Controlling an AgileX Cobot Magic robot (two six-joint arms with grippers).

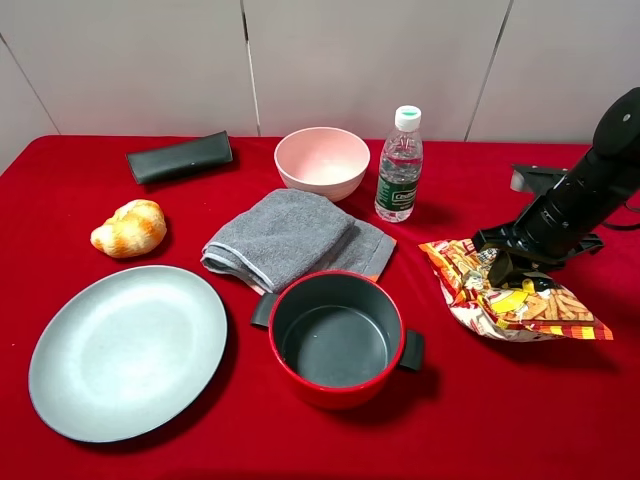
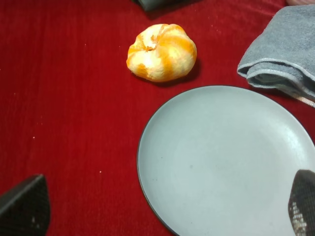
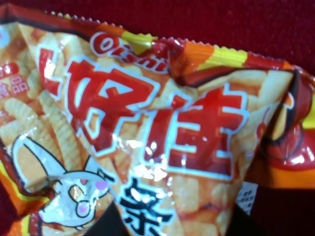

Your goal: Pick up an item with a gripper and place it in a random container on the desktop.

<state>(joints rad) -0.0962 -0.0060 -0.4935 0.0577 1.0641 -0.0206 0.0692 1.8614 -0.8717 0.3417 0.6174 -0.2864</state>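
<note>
The snack bag, orange, yellow and red with a cartoon character and fries, lies on the red cloth at the right. My right gripper is down on its far edge. In the right wrist view the bag fills the frame and narrows between two dark fingers of the gripper, pinched. The large grey-blue plate lies at the front left. My left gripper hangs open on the near side of the plate; it is out of the high view.
A red pot stands in the middle front, with a grey towel behind it. A pink bowl, a water bottle and a dark case stand at the back. An orange-white bread roll lies at the left.
</note>
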